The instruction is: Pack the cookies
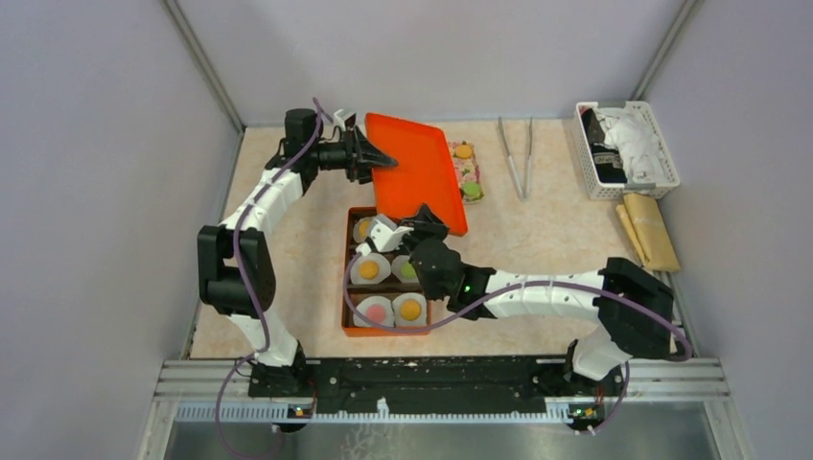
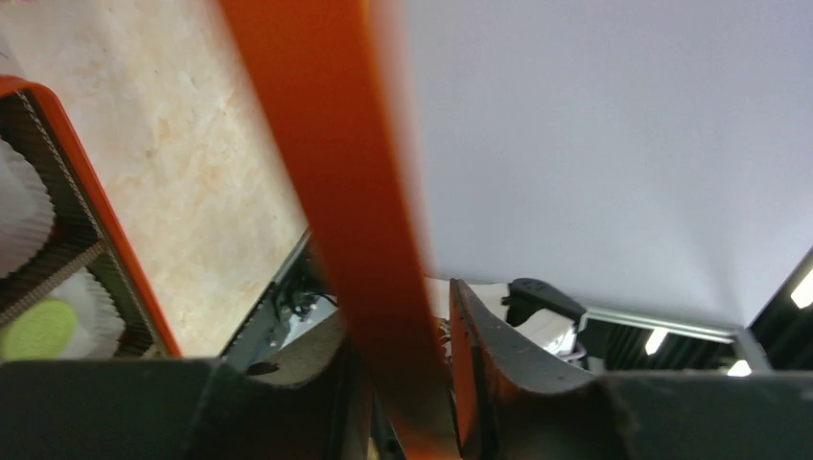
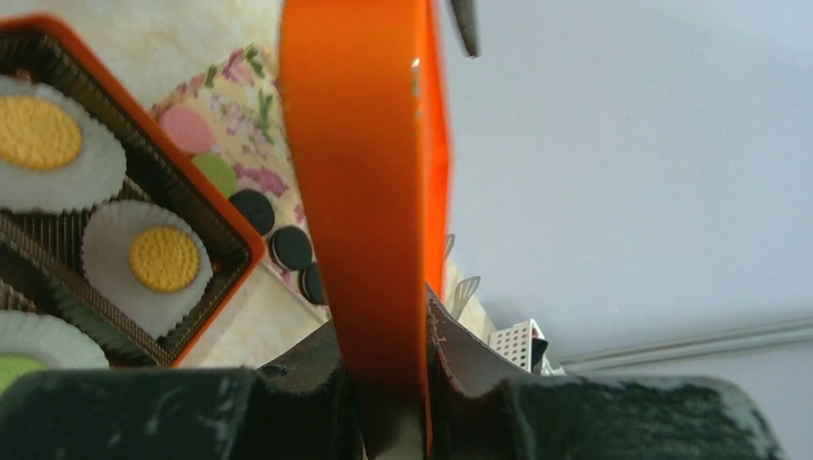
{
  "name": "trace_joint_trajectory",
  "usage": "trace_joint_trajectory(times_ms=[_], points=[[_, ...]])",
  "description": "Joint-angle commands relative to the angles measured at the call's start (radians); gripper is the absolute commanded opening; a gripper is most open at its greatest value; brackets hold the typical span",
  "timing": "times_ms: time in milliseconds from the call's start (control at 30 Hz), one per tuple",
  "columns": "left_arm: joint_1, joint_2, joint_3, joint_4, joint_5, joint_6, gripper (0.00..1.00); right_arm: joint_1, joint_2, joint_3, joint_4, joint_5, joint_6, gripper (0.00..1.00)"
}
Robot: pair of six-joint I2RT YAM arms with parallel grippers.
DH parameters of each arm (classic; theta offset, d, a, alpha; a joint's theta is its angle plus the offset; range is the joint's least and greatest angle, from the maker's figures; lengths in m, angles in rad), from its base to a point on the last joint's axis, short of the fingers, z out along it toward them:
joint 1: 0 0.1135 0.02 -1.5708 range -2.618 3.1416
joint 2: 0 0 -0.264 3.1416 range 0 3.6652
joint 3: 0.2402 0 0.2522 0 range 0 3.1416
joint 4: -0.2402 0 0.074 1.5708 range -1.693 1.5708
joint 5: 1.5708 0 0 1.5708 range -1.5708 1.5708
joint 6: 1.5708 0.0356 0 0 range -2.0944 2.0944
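Note:
The orange lid (image 1: 417,168) hangs tilted above the table, held at its near edge. My left gripper (image 1: 382,159) is partly open at its far-left edge (image 2: 336,172). My right gripper (image 1: 425,222) is shut on its near edge (image 3: 355,172). Below it the open orange box (image 1: 347,287) holds cookies in white paper cups: orange (image 1: 368,270), green (image 1: 407,270), pink (image 1: 376,311) and orange (image 1: 410,309). More cookies lie on the floral board (image 1: 458,165): pink (image 3: 187,129), green (image 3: 219,172) and black (image 3: 254,211). The lid hides part of the board.
Metal tongs (image 1: 515,158) lie to the right of the board. A white perforated basket (image 1: 628,149) with cloth stands at the back right, with a tan folded bag (image 1: 650,230) in front of it. Walls close in the left, back and right sides.

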Motion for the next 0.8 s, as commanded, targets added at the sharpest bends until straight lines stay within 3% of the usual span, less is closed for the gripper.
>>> trace_joint_trajectory(times_ms=[0, 100, 167, 300, 433, 500, 567, 633, 700, 767], points=[[-0.013, -0.067, -0.002, 0.167, 0.125, 0.042, 0.45, -0.014, -0.1, 0.038, 0.25, 0.084, 0.112, 0.0], [-0.012, -0.085, -0.002, 0.318, 0.159, -0.058, 0.64, -0.019, -0.099, 0.048, 0.285, 0.111, 0.085, 0.0], [-0.01, -0.1, -0.016, 0.5, 0.171, -0.187, 0.69, -0.019, -0.102, 0.049, 0.321, 0.123, 0.053, 0.0], [-0.003, -0.113, -0.012, 0.851, 0.164, -0.44, 0.71, -0.025, -0.11, 0.069, 0.333, 0.142, 0.034, 0.0], [0.018, -0.127, 0.005, 0.899, 0.159, -0.449, 0.7, -0.047, -0.128, 0.088, 0.314, 0.162, 0.05, 0.0], [0.036, -0.159, -0.019, 0.897, 0.149, -0.412, 0.6, -0.066, -0.143, 0.106, 0.266, 0.172, 0.091, 0.0], [0.059, -0.201, -0.038, 0.783, 0.129, -0.274, 0.3, -0.098, -0.17, 0.141, 0.142, 0.163, 0.2, 0.0], [0.087, -0.249, -0.021, 0.449, 0.055, 0.018, 0.04, -0.15, -0.214, 0.208, -0.092, 0.098, 0.402, 0.0], [0.092, -0.288, 0.069, 0.007, -0.152, 0.363, 0.0, -0.234, -0.261, 0.258, -0.299, -0.022, 0.624, 0.0], [0.081, -0.33, 0.103, -0.273, -0.412, 0.563, 0.0, -0.314, -0.302, 0.294, -0.432, -0.152, 0.811, 0.0]])
